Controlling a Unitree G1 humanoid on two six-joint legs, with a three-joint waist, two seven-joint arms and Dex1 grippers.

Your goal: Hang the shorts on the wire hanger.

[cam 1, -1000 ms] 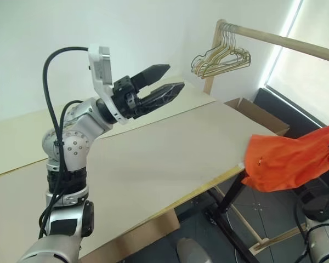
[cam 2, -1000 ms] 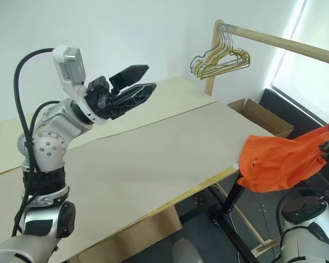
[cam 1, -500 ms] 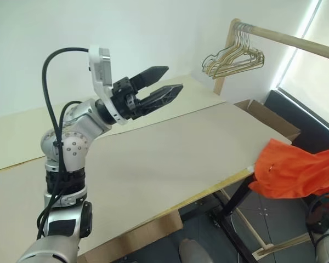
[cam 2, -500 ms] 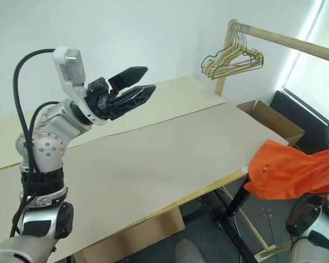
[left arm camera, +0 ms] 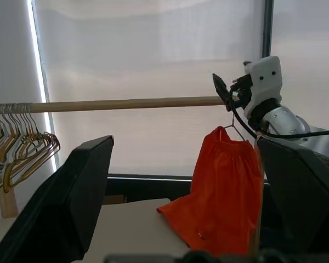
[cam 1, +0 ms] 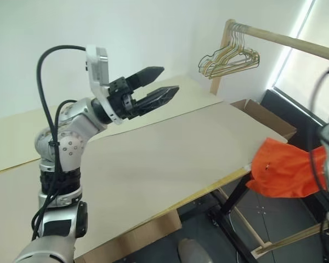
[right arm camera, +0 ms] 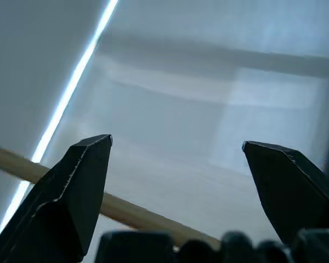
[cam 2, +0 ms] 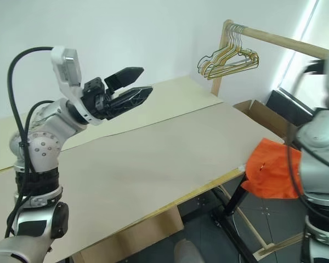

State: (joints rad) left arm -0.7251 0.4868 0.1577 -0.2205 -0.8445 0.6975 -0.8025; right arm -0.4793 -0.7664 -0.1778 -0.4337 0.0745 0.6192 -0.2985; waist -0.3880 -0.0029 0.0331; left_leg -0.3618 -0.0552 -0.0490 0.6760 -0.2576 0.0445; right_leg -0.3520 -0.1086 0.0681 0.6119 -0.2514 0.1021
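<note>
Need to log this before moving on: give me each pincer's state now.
Left pincer: open, holding nothing, raised above the table.
Right pincer: open, nothing between its fingers.

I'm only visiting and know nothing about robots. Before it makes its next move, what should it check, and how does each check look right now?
1. Left gripper fingers apart and empty, above the table: ok.
2. Right gripper fingers apart with nothing between them: ok.
3. Shorts hang from the wire hanger, whose hook rises above the waistband: ok.
4. Hanger hook caught on the wooden rod: ok.
5. Bunch of spare hangers at the rod's end, apart from the shorts: ok.
</note>
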